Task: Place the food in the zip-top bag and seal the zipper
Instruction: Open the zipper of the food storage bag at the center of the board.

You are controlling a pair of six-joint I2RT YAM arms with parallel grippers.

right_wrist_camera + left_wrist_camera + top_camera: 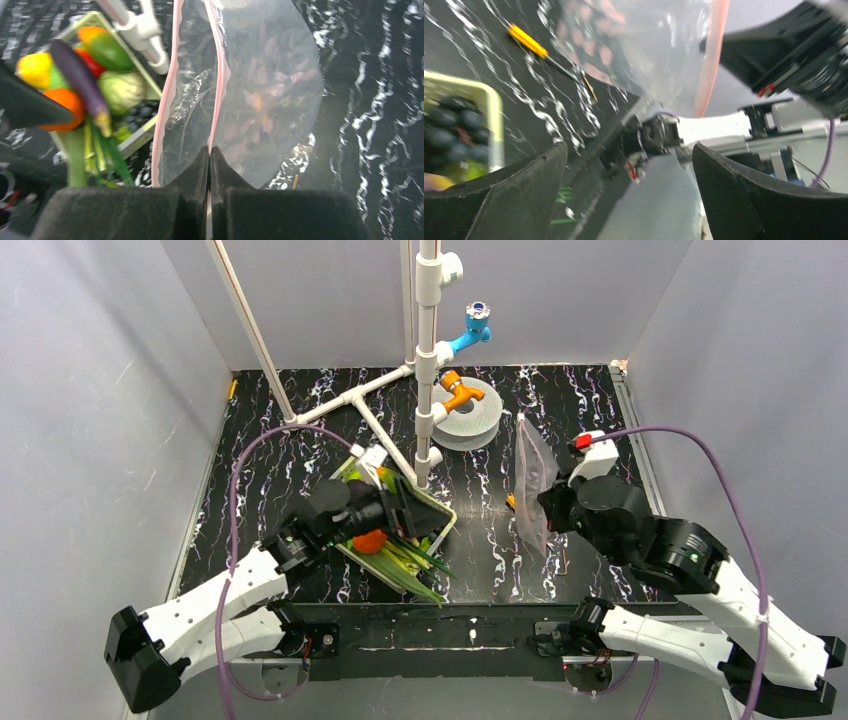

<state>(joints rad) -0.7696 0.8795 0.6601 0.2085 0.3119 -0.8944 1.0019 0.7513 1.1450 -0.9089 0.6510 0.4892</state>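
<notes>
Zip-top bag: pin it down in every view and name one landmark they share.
Top external: zip-top bag hangs right of centre, pinched by the right tool.
Left wrist: bag at upper middle, pink zipper along its right edge.
Right wrist: bag fills the centre.
Shared landmark: pale green basket, left of the bag in each.

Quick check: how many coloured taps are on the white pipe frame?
2. A blue tap sits high on the upright pipe; an orange tap sits lower, over the grey spool. The pipe could hide another behind it.
</notes>
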